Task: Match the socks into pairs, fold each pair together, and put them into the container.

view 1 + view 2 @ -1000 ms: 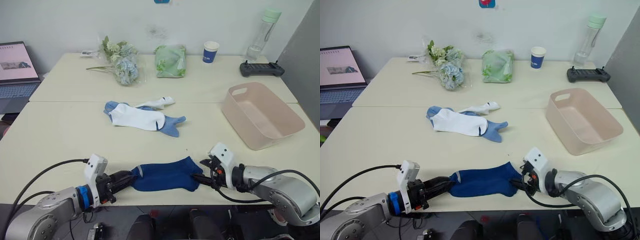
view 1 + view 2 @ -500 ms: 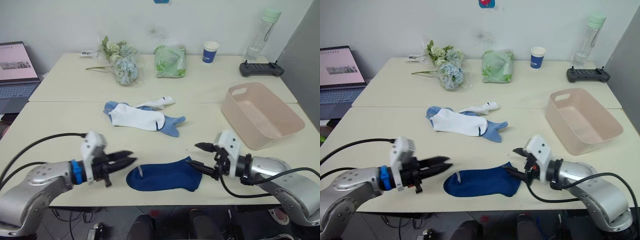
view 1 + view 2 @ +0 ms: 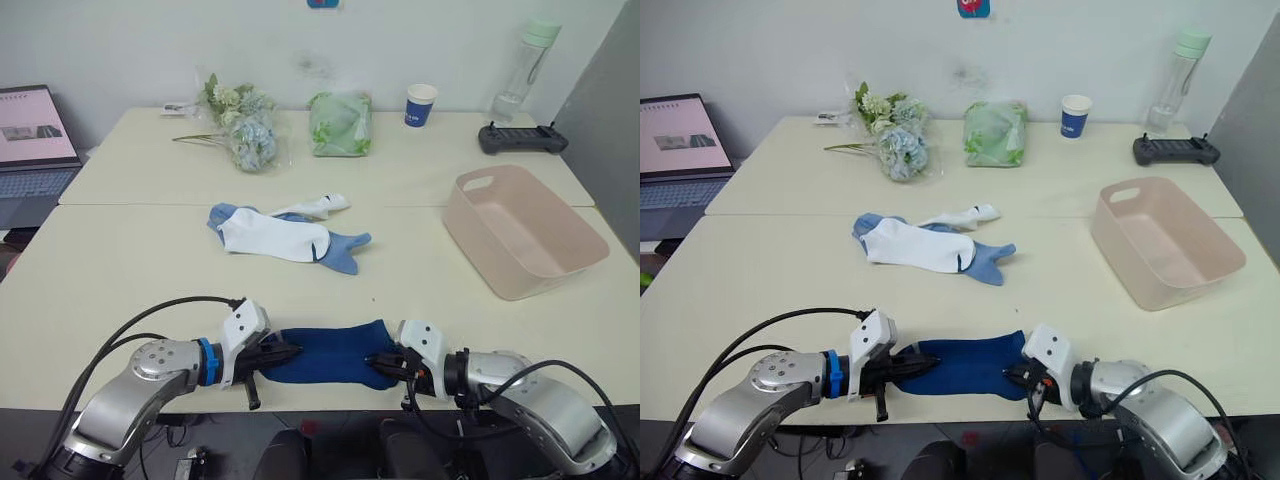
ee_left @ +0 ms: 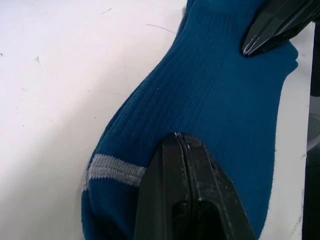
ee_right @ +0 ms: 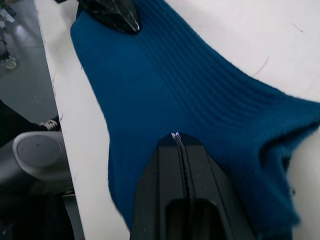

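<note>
both the left gripper and right gripper, clenched, are pressing the navy pair flat; the container is sitting empty, white and light blue socks unsorted.

light blue socks partly under white sock

Two navy socks, two white socks, two light blue socks, one pink container.
</note>
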